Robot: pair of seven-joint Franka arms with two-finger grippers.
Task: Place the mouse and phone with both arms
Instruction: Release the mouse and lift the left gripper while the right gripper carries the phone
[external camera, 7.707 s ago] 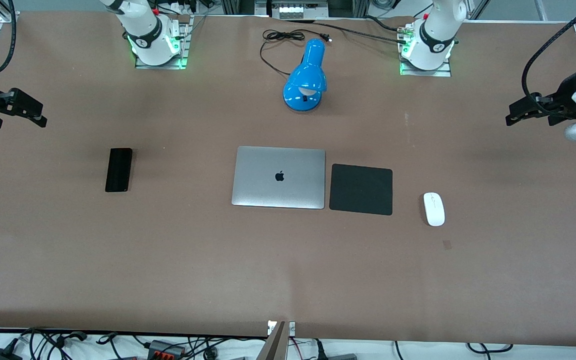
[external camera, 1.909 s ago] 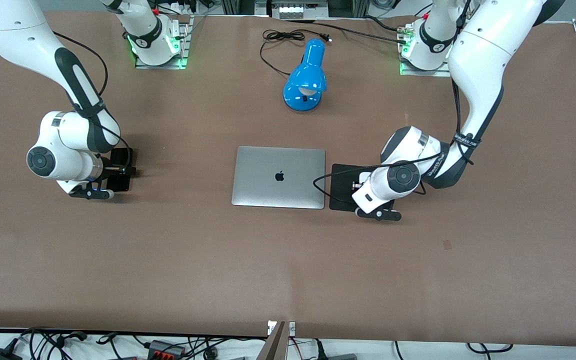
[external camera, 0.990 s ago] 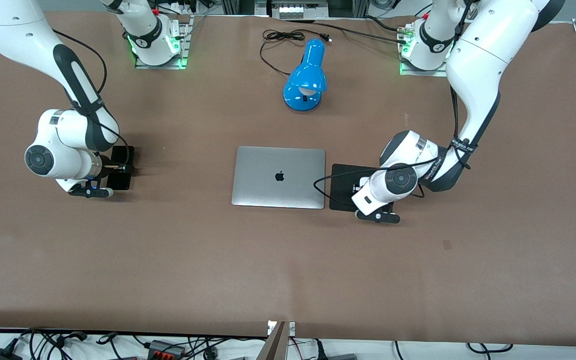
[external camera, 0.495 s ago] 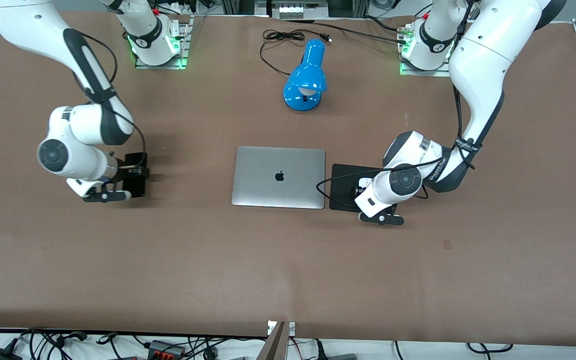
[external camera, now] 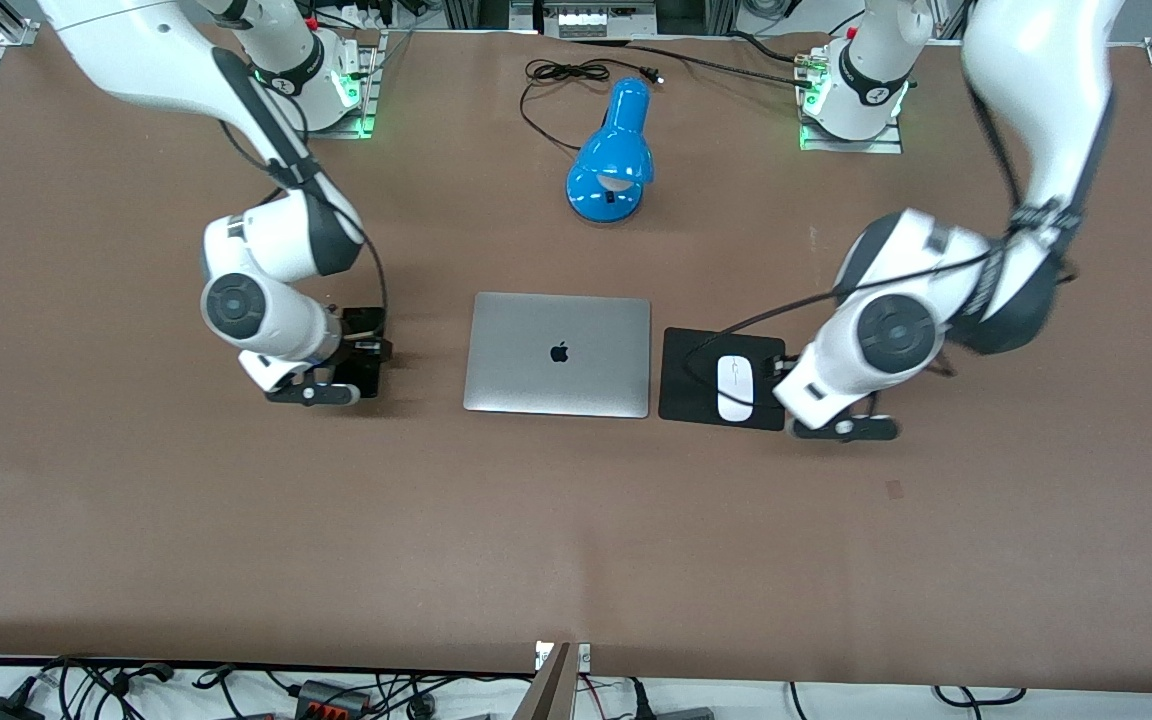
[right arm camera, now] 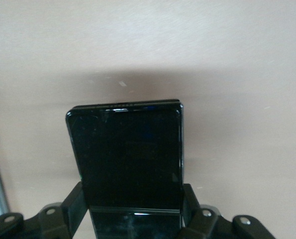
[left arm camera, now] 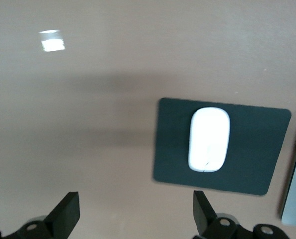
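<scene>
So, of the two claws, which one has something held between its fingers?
The right claw: its fingers clamp the black phone beside the laptop. The left claw is open with nothing in it, off the mouse lying on the pad.

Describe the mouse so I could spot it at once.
Find the closed silver laptop mid-table. Beside it, toward the left arm's end, lies a black square pad, and the mouse rests on it: the only small, glossy white oval there.

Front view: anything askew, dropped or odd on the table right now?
Nothing stands out. The mouse lies flat on the black pad, the open left gripper off it. The right gripper holds the phone beside the closed laptop. The blue lamp looks undisturbed.
</scene>
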